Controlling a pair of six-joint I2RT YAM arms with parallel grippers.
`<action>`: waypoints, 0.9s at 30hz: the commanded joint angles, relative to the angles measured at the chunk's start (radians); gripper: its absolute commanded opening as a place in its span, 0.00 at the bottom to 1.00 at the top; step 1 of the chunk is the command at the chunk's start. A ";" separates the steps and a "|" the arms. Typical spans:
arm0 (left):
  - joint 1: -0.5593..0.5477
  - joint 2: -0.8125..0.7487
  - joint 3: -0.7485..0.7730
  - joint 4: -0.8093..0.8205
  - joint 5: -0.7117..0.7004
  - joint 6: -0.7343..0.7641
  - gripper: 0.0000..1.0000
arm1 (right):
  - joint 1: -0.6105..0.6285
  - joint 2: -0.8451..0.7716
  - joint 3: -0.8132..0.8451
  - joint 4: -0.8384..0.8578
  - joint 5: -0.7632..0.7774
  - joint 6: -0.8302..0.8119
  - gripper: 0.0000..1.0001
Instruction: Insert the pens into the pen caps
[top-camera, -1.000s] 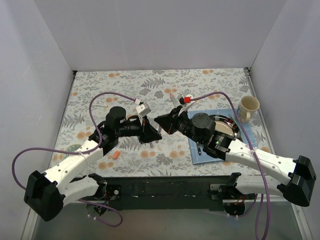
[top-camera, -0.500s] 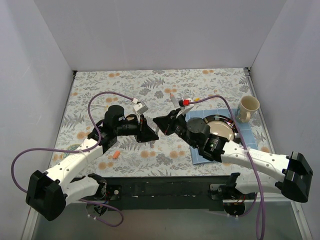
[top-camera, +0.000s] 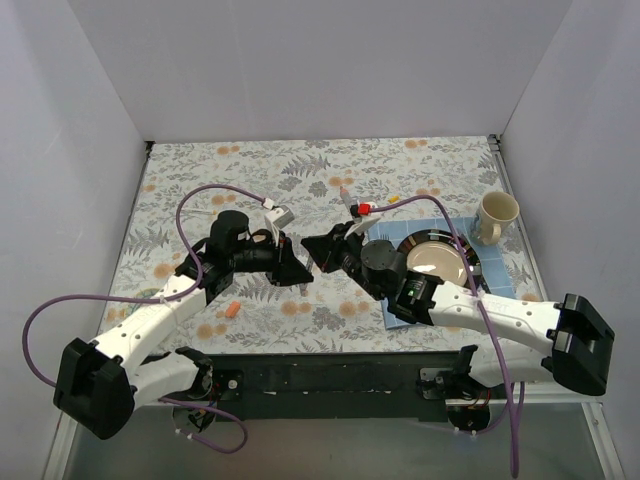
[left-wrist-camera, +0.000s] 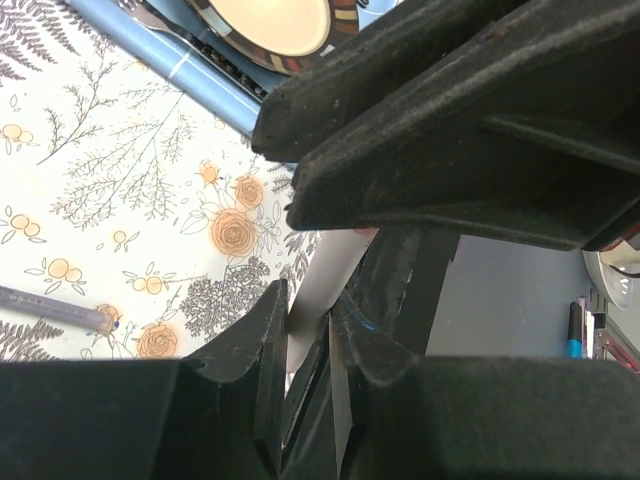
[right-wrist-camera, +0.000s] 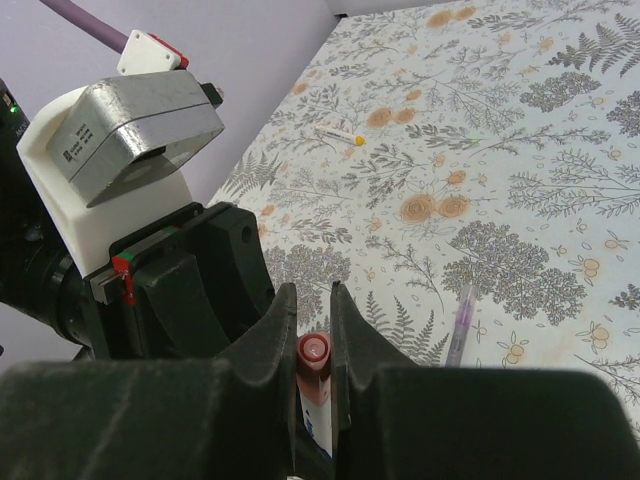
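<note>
So, left claw (left-wrist-camera: 307, 300): clenched on a pale pen (left-wrist-camera: 325, 275). The whitish shaft is pinched between both fingers and runs up under my other claw.
Right claw (right-wrist-camera: 312, 292): clamped on a pink-red tube (right-wrist-camera: 314, 350). Its round end faces back toward the right wrist camera and there's something whitish behind it. Honestly can't tell if that's a cap on its own or the end of a pen.
Where they meet: tips just beside each other over the middle of the flowery table (top-camera: 400, 165). The left arm's camera block sits right next to my right fingers.
Purple pen (right-wrist-camera: 460, 325): lying flat on the table close by the claws, neither one touching it.
Orange cap (top-camera: 231, 310): on the table by my left forearm, well apart from the claws.
Off to the right: plate (top-camera: 435, 258) on a blue mat (top-camera: 398, 312), mug (top-camera: 497, 214) further back.
</note>
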 joint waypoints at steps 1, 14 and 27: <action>0.101 -0.031 0.125 0.429 -0.257 -0.054 0.00 | 0.151 0.048 -0.099 -0.367 -0.307 0.089 0.01; 0.147 -0.010 0.160 0.454 -0.207 -0.118 0.00 | 0.163 0.042 -0.166 -0.196 -0.417 0.024 0.01; 0.146 -0.009 0.182 0.424 -0.234 -0.068 0.00 | 0.166 0.137 0.011 -0.510 -0.459 0.030 0.01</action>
